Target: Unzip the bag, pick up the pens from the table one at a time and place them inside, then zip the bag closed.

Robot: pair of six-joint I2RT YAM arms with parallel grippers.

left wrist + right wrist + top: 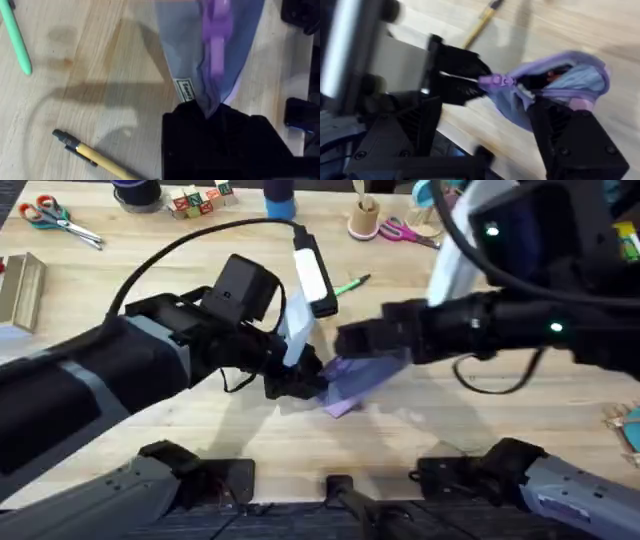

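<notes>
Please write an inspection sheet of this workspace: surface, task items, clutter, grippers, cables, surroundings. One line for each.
Surface: light wooden table, plank seams visible, faint stains in the left wrist view.
Task items: lavender bag held by the left gripper, mouth partly open in the right wrist view; green pen and yellow pen lying on the table, outside the bag.
Clutter: red-handled scissors, pink scissors, letter blocks, wooden spool along the far edge.
Grippers: left gripper shut on the bag's zipper end; right gripper open.
Cables: black cable arching over the left arm.
Surroundings: dark floor and two more robot arms at the near edge of the table.
</notes>
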